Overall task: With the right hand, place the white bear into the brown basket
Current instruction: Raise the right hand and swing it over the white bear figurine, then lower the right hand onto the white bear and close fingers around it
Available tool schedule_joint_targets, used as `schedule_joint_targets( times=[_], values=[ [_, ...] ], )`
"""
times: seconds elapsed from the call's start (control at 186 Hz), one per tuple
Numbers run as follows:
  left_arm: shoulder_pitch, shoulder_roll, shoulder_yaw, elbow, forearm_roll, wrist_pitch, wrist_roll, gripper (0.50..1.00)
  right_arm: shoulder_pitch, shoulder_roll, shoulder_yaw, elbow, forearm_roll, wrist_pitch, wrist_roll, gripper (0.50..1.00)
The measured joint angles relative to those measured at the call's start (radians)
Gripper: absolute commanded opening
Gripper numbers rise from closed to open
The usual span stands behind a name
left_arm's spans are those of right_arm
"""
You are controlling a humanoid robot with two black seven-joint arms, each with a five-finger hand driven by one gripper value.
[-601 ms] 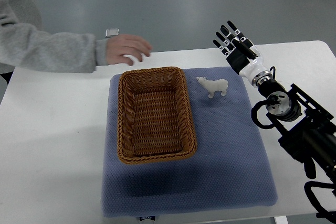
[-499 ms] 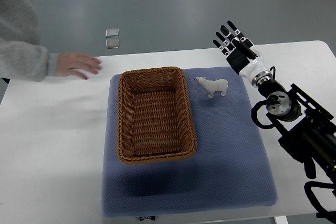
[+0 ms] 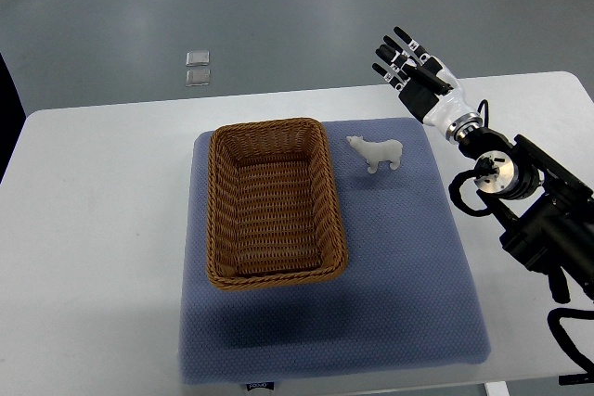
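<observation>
Right hand [image 3: 416,70] of the robot, black fingers on a white palm, up at about 1 o'clock in the top view, over the far edge of the white table [image 3: 102,229]. Fingers [image 3: 393,49] spread wide and straight, holding nothing. Black arm behind it, running down toward 4 o'clock and off the right edge.

Small white toy bear [image 3: 377,152] standing at about 7 o'clock from the hand, near it but not touching. Standing on the blue-grey soft mat [image 3: 408,275], close to the mat's far edge, head pointing to 9 o'clock.

Brown woven basket with a long box shape [image 3: 275,201] just beside the bear, at 9 o'clock from it, a thin strip of mat between them. Nothing inside the basket. Basket on the left half of the mat.

Two little clear square things [image 3: 197,68] on the grey floor past the table, at about 11 o'clock from the basket.
</observation>
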Motion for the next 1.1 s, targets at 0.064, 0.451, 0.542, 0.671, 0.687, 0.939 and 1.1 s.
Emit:
schedule_joint_targets(
  times=[0.064, 0.451, 0.542, 0.671, 0.687, 0.939, 1.1],
  values=[
    [0.000, 0.000, 0.000, 0.000, 0.000, 0.000, 0.000, 1.000, 0.039, -0.040, -0.052, 0.000, -0.080, 0.006, -0.018, 0.932],
    [0.000, 0.000, 0.000, 0.000, 0.000, 0.000, 0.000, 1.000, 0.433, -0.267, -0.607, 0.042, -0.675, 0.104, -0.163, 0.932],
    [0.001, 0.000, 0.000, 0.000, 0.000, 0.000, 0.000, 1.000, 0.522, -0.276, -0.756, 0.053, -0.763, 0.116, -0.200, 0.932],
    [0.000, 0.000, 0.000, 0.000, 0.000, 0.000, 0.000, 1.000, 0.565, -0.264, -0.837, 0.055, -0.783, 0.118, -0.223, 0.932],
    [0.000, 0.000, 0.000, 0.000, 0.000, 0.000, 0.000, 1.000, 0.564, -0.260, -0.840, 0.055, -0.783, 0.117, -0.225, 0.932],
    [0.001, 0.000, 0.000, 0.000, 0.000, 0.000, 0.000, 1.000, 0.491, -0.215, -0.845, 0.055, -0.787, 0.092, -0.229, 0.928],
    [0.000, 0.000, 0.000, 0.001, 0.000, 0.000, 0.000, 1.000, 0.447, -0.190, -0.845, 0.051, -0.789, 0.053, -0.226, 0.919]
  ],
)
